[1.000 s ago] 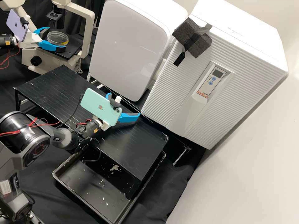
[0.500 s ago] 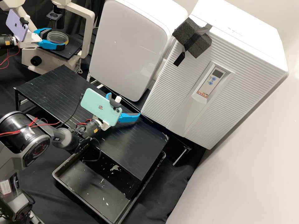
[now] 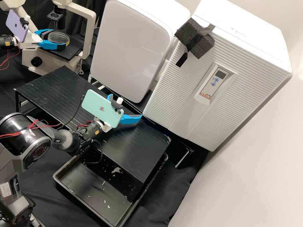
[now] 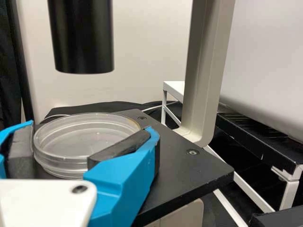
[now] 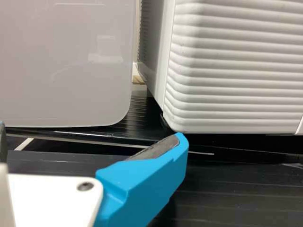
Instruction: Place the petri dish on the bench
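Note:
At the upper left of the high view, my left gripper (image 3: 58, 39) is shut on a clear round petri dish (image 3: 56, 37) at the black microscope stage (image 3: 68, 53). The left wrist view has the dish (image 4: 75, 142) level between the dark pads of the left gripper (image 4: 91, 129); whether its base rests on the stage cannot be told. Over the black slatted bench (image 3: 56, 85), my right gripper (image 3: 126, 106) stands open with nothing between its fingers. In the right wrist view, the open right gripper (image 5: 91, 139) faces two white cabinets.
Behind the bench stand a smooth white cabinet (image 3: 129, 50) and a ribbed one (image 3: 233, 47). A black tray (image 3: 85, 190) lies low at the bench's near end. The microscope's pale upright (image 4: 206, 71) and black cylinder (image 4: 84, 38) rise close to the dish.
The left gripper's fingers have drawn closer together, closing on the petri dish. The right gripper has kept still.

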Motion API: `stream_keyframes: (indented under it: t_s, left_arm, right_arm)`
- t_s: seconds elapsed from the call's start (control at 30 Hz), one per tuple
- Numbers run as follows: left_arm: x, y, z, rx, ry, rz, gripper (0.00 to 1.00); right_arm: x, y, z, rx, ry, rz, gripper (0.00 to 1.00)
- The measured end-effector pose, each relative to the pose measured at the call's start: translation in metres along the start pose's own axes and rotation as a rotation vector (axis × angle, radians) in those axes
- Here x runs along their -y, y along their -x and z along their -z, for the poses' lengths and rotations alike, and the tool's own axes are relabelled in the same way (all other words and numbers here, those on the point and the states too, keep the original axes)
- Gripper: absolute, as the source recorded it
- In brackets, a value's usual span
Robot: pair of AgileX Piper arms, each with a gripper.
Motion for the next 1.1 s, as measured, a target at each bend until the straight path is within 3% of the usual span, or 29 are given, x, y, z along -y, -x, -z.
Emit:
stream_keyframes:
  t_s: [0.5,0.6,0.73,1.1]
  left_arm:
    - [0.007,0.020,-0.015,0.037,0.020,0.005,0.00]
    - [0.006,0.028,-0.028,0.070,0.047,0.018,0.00]
    - [0.006,0.038,-0.052,0.146,0.025,0.040,0.00]
    - [0.001,0.056,-0.126,0.395,-0.041,0.033,0.00]
  right_arm:
    - [0.000,0.000,0.000,0.000,0.000,0.000,1.00]
    - [0.000,0.000,0.000,0.000,0.000,0.000,1.00]
    - [0.000,0.000,0.000,0.000,0.000,0.000,1.00]
    - [0.000,0.000,0.000,0.000,0.000,0.000,1.00]
